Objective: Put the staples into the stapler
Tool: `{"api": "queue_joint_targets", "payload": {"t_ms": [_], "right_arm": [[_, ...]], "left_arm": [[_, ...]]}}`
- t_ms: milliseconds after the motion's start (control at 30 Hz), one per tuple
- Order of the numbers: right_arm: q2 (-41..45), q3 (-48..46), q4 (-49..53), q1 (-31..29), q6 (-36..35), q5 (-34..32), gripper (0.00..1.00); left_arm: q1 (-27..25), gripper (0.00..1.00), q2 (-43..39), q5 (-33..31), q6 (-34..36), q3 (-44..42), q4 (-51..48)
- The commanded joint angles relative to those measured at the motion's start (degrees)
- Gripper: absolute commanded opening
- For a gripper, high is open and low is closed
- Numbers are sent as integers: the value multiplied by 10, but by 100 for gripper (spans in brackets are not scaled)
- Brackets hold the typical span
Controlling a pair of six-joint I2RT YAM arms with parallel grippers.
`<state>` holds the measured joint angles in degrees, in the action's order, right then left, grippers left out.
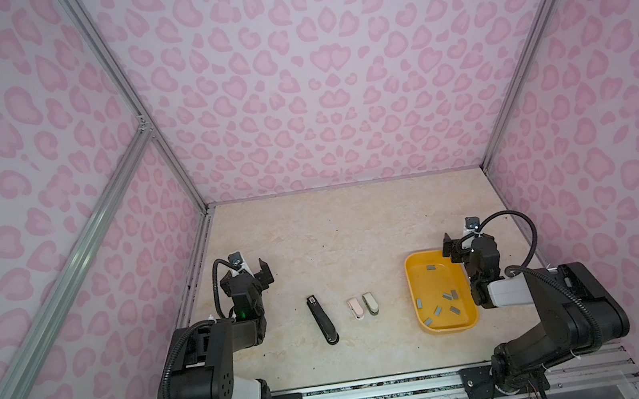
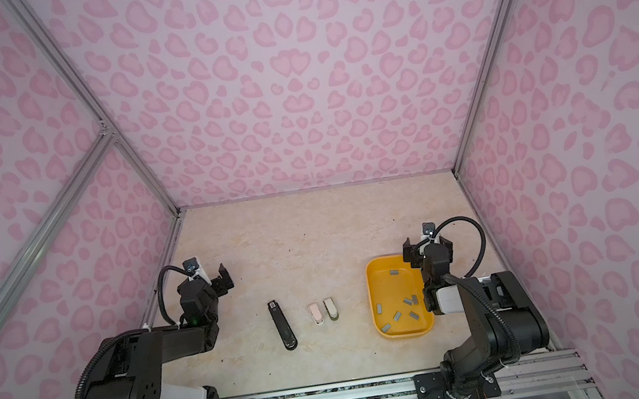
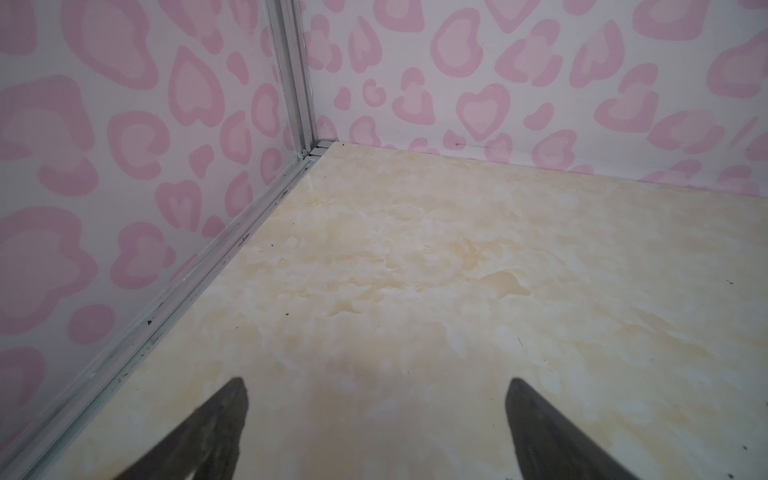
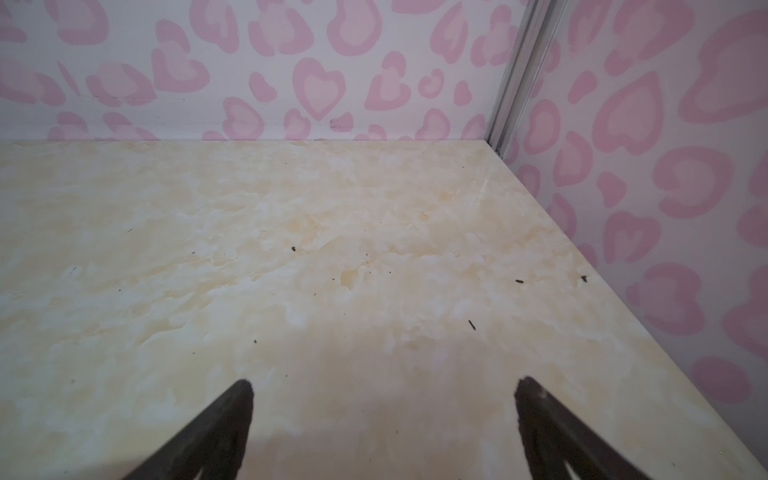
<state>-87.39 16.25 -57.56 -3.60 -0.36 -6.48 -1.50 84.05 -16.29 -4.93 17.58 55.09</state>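
Several small grey staples (image 1: 430, 267) (image 2: 393, 271) lie loose in a yellow tray (image 1: 412, 284) (image 2: 372, 290) on the right of the table. A long black stapler (image 1: 322, 321) (image 2: 283, 325) lies shut at the centre left. Beside it sit a small pink stapler (image 1: 355, 308) (image 2: 316, 314) and a small grey stapler (image 1: 370, 303) (image 2: 332, 308). My left gripper (image 1: 251, 271) (image 2: 211, 277) (image 3: 376, 382) hovers open and empty, left of and behind the black stapler. At the tray's far right corner, my right gripper (image 1: 467, 242) (image 2: 427, 247) (image 4: 385, 381) is open and empty. Both wrist views show only bare table.
Pink heart-patterned walls with aluminium corner posts (image 3: 297, 83) (image 4: 513, 79) close the beige marble table (image 1: 334, 228) on three sides. Both arm bases sit on a metal rail (image 1: 376, 390) at the front edge.
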Motion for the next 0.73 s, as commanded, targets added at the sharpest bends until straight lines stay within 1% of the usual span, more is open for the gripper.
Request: {"api": "queue_joint_targets", "payload": {"t_ms": [0,33,100,133,167,200,267,333,467,633,700], "right_arm": [[0,-42,-110,-10,-15,-45,98],[-3,-39,-111,-10,-7,-57,98],[-14,5,-47,-10,3,-81,98],[-19,34,4,-6,7,-71,98],[-7,30,18,15,19,-27,98],[-1,35,39,31,30,-12,98],[-14,33,11,23,15,-16,98],[-15,29,0,20,16,-21,98],[-5,39,37,19,16,-21,98],[-10,46,46,18,18,-24,98],[-7,38,33,18,14,-22,98]], "left_arm": [[1,98,0,5,4,-1,31],[0,98,-1,4,4,-1,31],[1,98,0,5,3,0,30],[1,98,0,5,3,1,29],[1,98,1,5,3,2,28],[1,98,1,6,3,3,26],[3,98,2,6,3,4,25],[3,98,3,6,1,5,24],[3,98,3,7,1,5,24],[4,98,4,11,1,8,19],[6,98,3,13,1,8,19]]}}
